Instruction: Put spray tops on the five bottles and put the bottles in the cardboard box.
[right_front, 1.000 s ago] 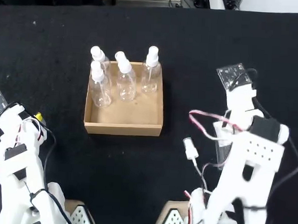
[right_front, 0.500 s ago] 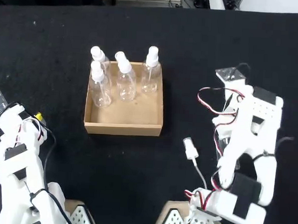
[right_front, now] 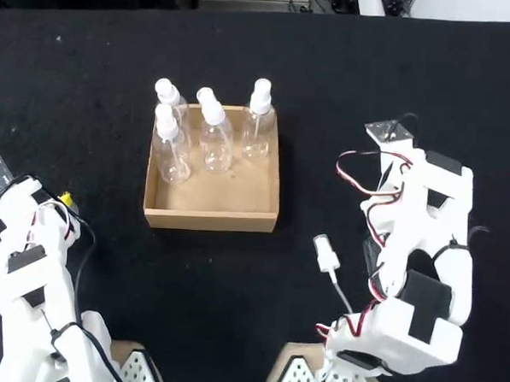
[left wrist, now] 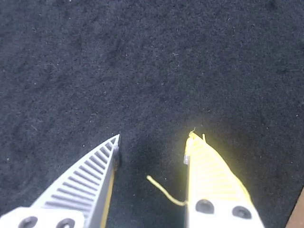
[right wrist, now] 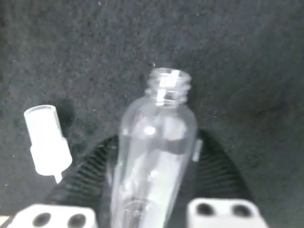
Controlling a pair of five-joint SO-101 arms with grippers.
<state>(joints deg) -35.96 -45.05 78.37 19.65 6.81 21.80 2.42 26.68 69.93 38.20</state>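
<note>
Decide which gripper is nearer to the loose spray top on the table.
Right. The right gripper, holding an uncapped bottle, is just beside the spray top; the left gripper hangs over the table far on the other side.

left hand (left wrist: 153,138) spread apart, low; right hand (right wrist: 156,142) clamped (on bottle (right wrist: 161,107)), arm folded.

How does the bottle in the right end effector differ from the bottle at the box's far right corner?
The held bottle has a bare threaded neck; the box bottle wears a white spray top. The held bottle sits in the right end effector, over the table; the box bottle stands upright in the cardboard box. Both are clear plastic.
</note>
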